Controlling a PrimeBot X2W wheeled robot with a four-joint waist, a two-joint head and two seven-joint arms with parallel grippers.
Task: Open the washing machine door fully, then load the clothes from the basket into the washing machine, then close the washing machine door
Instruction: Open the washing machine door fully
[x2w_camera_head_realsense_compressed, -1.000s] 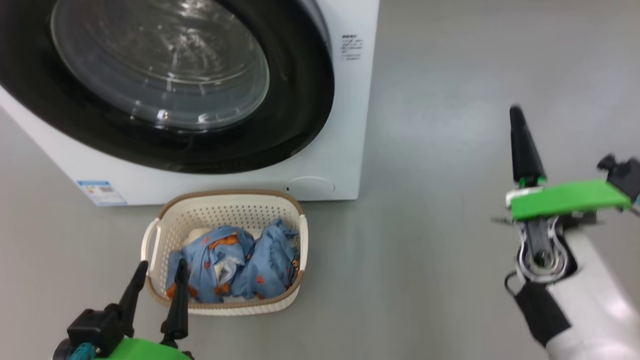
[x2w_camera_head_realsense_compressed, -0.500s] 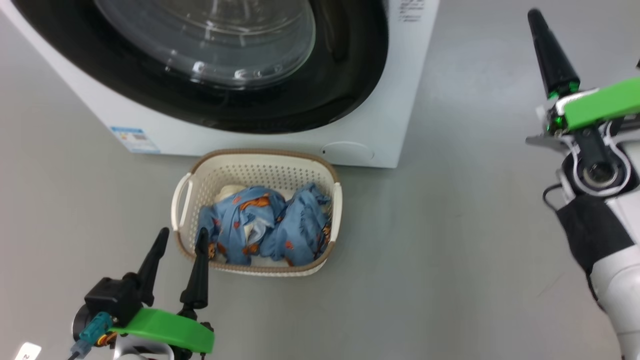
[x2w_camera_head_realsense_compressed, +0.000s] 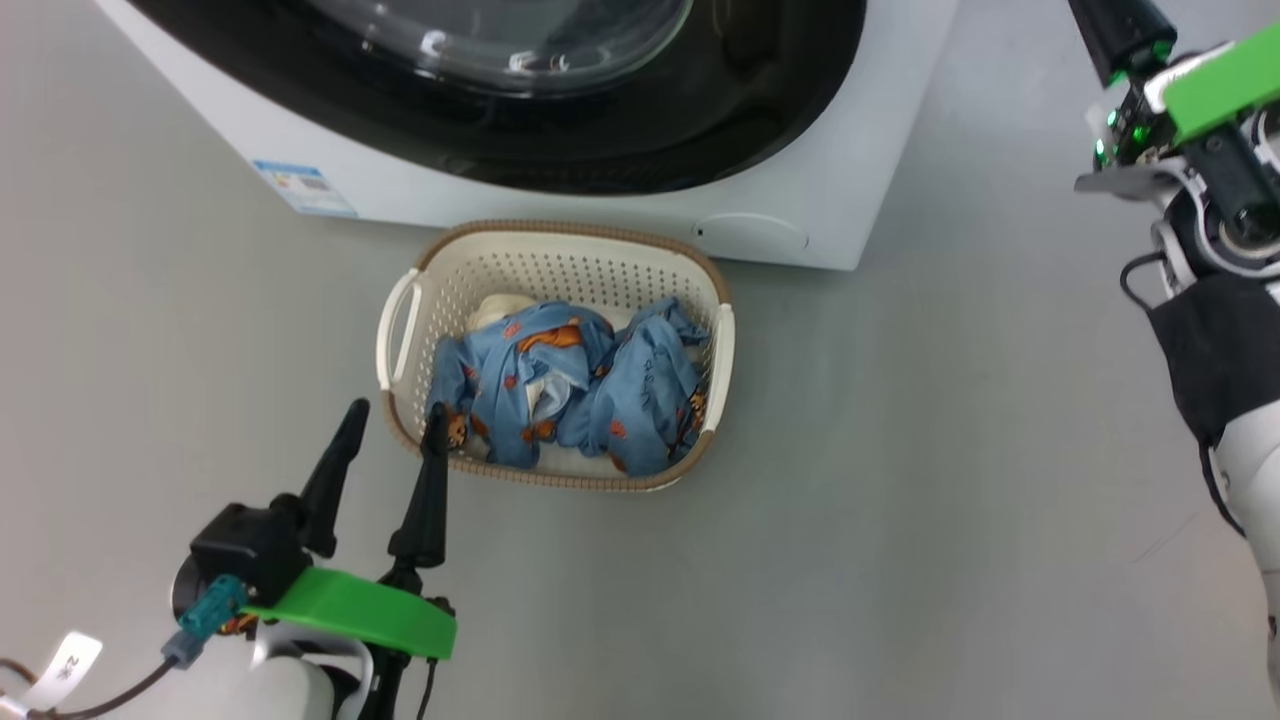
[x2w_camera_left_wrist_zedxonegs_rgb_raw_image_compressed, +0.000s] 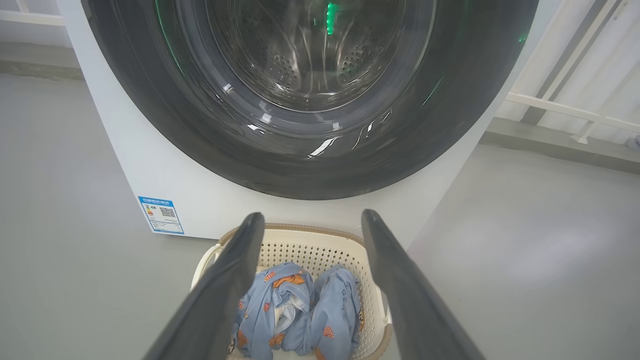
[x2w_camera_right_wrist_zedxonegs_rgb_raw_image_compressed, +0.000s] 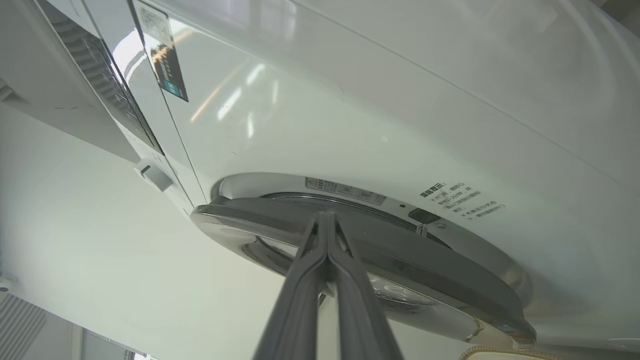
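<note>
Your left gripper (x2w_camera_head_realsense_compressed: 396, 412): wide, empty, 7 o'clock of basket (x2w_camera_head_realsense_compressed: 560, 238).
Your right gripper (x2w_camera_right_wrist_zedxonegs_rgb_raw_image_compressed: 326, 217): pinched together, empty, near washing machine door (x2w_camera_right_wrist_zedxonegs_rgb_raw_image_compressed: 400, 260).

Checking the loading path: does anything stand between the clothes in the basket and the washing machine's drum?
Yes: the washing machine door covers the opening of the washing machine, right behind the basket holding the clothes.
</note>
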